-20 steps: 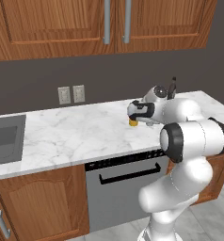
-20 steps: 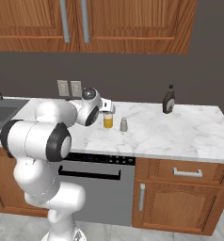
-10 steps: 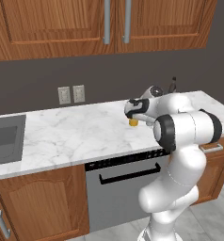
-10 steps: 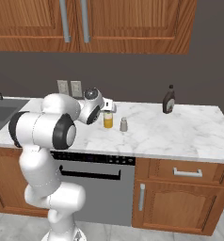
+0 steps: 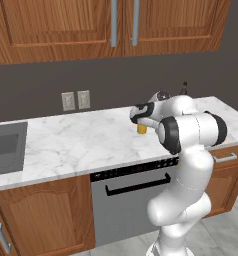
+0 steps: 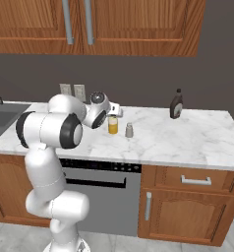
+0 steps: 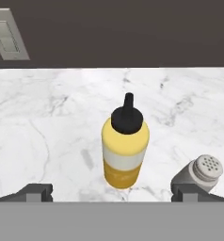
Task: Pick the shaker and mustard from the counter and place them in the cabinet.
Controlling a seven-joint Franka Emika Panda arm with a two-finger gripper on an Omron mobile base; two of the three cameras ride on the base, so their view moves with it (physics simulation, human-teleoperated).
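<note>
Open jaws above the mustard on the counter

The jaws stand wide apart and empty, their two tips on either side of the upright mustard (image 7: 125,148); the shaker (image 7: 199,174) stands just beside it on the counter (image 7: 48,122); cabinet (image 6: 133,24) above, shut.

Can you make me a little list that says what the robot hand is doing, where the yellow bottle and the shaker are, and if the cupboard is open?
gripper: open, above the mustard, holding nothing
mustard: upright on the counter, between the two fingertips in the hand view
shaker: on the counter, just beside the mustard, apart from it
cabinet: doors shut, up on the wall
dark bottle: by the wall, farther along the counter
task so far: nothing picked up yet
</note>
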